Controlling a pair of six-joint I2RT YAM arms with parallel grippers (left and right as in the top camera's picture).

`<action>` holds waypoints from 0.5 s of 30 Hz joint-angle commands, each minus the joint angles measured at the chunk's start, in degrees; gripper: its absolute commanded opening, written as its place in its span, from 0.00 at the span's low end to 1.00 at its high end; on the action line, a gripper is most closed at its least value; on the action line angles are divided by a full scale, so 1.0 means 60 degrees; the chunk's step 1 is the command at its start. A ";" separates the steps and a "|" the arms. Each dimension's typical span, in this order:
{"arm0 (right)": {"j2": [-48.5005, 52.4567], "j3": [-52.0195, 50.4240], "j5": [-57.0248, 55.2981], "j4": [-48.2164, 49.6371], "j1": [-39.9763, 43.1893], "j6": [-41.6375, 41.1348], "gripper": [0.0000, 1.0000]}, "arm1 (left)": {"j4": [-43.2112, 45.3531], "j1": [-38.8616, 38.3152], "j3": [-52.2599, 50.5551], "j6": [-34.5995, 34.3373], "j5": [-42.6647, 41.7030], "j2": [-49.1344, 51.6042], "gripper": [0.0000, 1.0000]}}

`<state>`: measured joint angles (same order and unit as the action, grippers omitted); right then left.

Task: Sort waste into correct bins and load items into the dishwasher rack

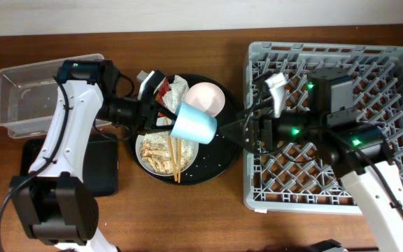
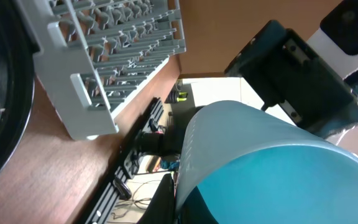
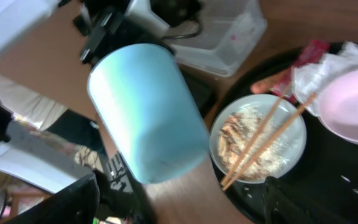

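Observation:
My left gripper (image 1: 168, 120) is shut on the rim of the light-blue cup (image 1: 193, 124) and holds it tilted above the round black tray; the left wrist view shows the fingers (image 2: 185, 199) pinching its wall (image 2: 272, 168). My right gripper (image 1: 235, 129) is open beside the cup's base, the cup (image 3: 148, 112) just ahead of its jaws (image 3: 179, 208). Chopsticks (image 1: 174, 155) lie on the white bowl (image 1: 145, 159) with food scraps. The pink bowl (image 1: 205, 98), napkin (image 1: 178, 88), red wrapper (image 1: 162, 87) and an orange scrap (image 3: 272, 82) sit behind.
The grey dishwasher rack (image 1: 257, 189) fills the right side, under my right arm. The clear tub (image 1: 26, 91) stands at the far left, the shallow black tray (image 1: 100, 171) in front of it. The round black tray (image 1: 215, 161) holds the dishes.

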<state>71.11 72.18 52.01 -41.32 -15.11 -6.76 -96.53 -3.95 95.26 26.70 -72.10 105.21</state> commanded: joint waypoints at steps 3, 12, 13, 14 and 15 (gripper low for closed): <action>0.0499 0.0076 -0.0393 0.0273 -0.1049 0.0135 0.83 | -0.0036 -0.0004 0.0062 0.0674 -0.1045 -0.0219 0.00; 0.0790 0.0080 0.0922 0.2211 -0.1424 0.0131 0.53 | -0.0036 -0.0084 0.0062 0.0667 -0.1246 -0.0229 0.00; 0.0750 0.0080 0.1071 0.2200 -0.1424 0.0131 0.52 | -0.0033 -0.0084 0.0062 0.0667 -0.1242 -0.0229 0.06; 0.0674 0.0080 0.1038 0.2164 -0.1402 0.0135 0.50 | -0.0011 -0.0084 0.0062 0.0667 -0.1239 -0.0226 0.54; 0.0510 0.0080 0.0976 0.2135 -0.1268 0.0131 0.49 | 0.0087 -0.0080 0.0062 0.0667 -0.1228 -0.0226 0.99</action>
<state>76.55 72.12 55.42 -28.88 -22.94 -5.78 -96.66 -3.22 95.26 29.36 -80.12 105.21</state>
